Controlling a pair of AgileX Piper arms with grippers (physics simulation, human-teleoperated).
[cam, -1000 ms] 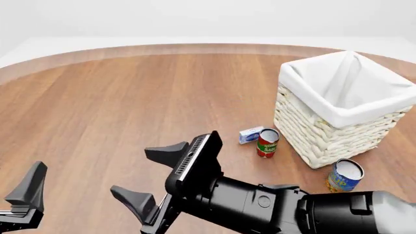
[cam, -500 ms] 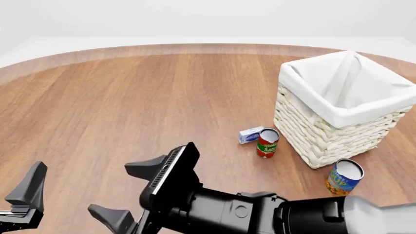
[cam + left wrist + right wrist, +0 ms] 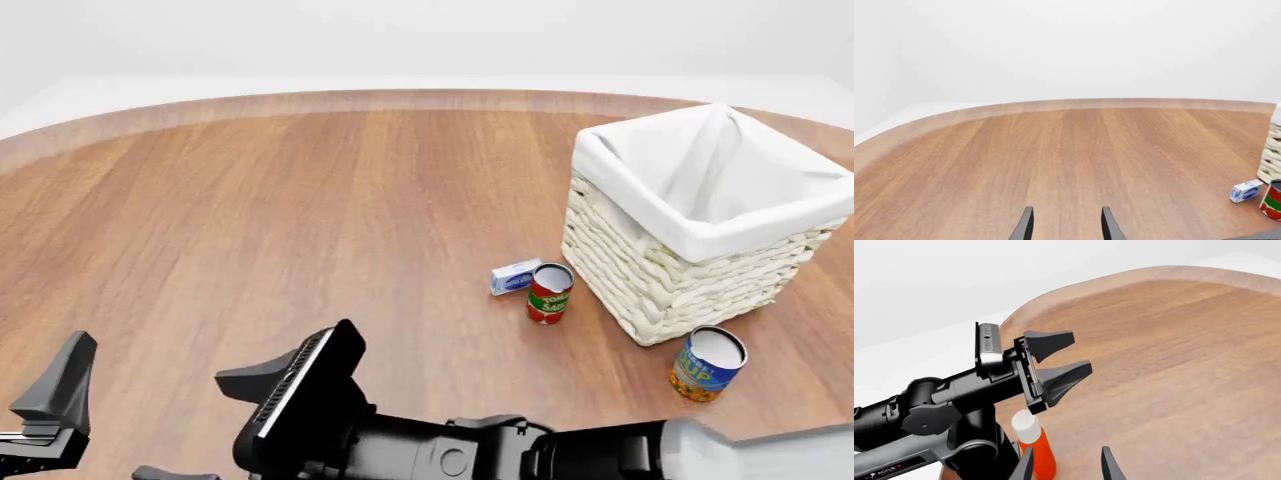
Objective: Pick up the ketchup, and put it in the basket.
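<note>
The ketchup, a slim red-orange bottle with a white cap, shows only in the right wrist view. It stands upright just beyond my right gripper, in line with one fingertip and partly behind it. That gripper is open and holds nothing. In the front view the right gripper reaches across to the near left, and the ketchup is out of view. My left gripper hangs open above the bottle, empty; the front view shows one of its fingers. The basket, cream wicker with a white liner, stands at the far right.
A red-and-green tomato sauce can and a small white-and-blue box sit just left of the basket. A blue can stands in front of it. The right arm's black body spans the near edge.
My right arm has swept toward the near left of the table, lower in the front view. The left gripper has stayed where it was.
</note>
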